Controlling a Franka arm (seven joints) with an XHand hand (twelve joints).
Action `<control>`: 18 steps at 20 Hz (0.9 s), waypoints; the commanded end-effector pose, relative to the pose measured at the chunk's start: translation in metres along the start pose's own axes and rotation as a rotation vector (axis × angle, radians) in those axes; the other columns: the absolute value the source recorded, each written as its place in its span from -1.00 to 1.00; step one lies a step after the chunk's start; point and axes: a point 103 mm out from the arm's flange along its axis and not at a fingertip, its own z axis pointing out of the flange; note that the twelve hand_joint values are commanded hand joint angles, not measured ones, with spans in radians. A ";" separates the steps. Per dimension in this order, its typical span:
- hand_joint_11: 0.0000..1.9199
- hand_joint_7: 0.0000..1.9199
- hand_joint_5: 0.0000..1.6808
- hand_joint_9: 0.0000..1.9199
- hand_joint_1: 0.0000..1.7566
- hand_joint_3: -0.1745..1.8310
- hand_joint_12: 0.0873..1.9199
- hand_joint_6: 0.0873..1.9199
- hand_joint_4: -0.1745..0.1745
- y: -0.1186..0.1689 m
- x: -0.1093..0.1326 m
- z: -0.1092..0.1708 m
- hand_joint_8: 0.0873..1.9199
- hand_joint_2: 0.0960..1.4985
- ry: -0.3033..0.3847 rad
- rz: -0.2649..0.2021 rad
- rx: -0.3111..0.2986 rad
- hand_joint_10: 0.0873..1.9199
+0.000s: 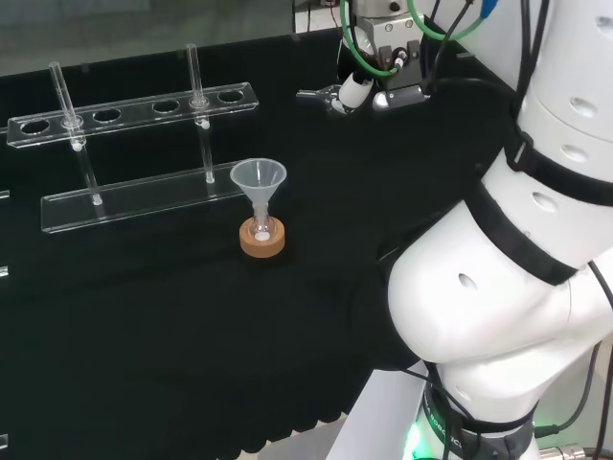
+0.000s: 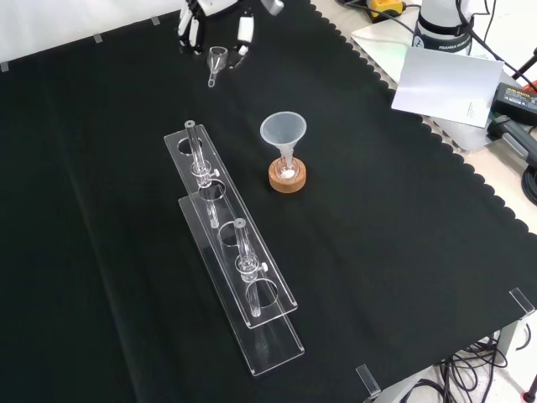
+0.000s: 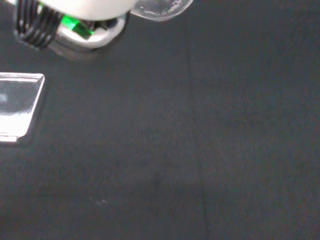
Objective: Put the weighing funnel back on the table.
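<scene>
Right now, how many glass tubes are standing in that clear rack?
2. In the head view, the left tube stands near the rack's left end and the right tube near its right end, with empty holes between them. I see none hidden.

You have a black cloth with a scalloped edge [image 2: 436,151] covering the bench. Just past the bench's right edge in the front view lies a white sheet of paper [image 2: 445,84], with a black device [image 2: 513,99] beside it. Dark cables [image 2: 457,376] hang below the near right corner. Clear plastic clips [image 2: 369,379] sit on the cloth's edge there. In the head view, a dull grey-green surface [image 1: 144,34] lies beyond the bench's far edge.
</scene>
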 end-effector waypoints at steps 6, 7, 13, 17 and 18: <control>-0.02 -0.25 0.55 0.19 0.29 -0.17 -0.05 -0.42 1.00 0.072 -0.004 0.042 -0.41 -0.22 0.020 -0.029 0.050 -0.96; -0.02 -0.25 0.55 0.19 0.29 -0.17 -0.05 -0.41 1.00 0.076 -0.002 0.045 -0.41 -0.22 0.019 -0.033 0.056 -0.96; -0.02 -0.25 0.55 0.19 0.29 -0.17 -0.05 -0.41 1.00 0.097 0.009 0.067 -0.41 -0.22 0.003 -0.050 0.082 -0.96; -0.02 -0.25 0.55 0.19 0.29 -0.17 -0.05 -0.41 1.00 0.105 0.009 0.078 -0.41 -0.22 -0.017 -0.056 0.092 -0.96; -0.02 -0.25 0.55 0.19 0.29 -0.17 -0.05 -0.41 1.00 0.107 0.009 0.080 -0.41 -0.22 -0.027 -0.049 0.092 -0.96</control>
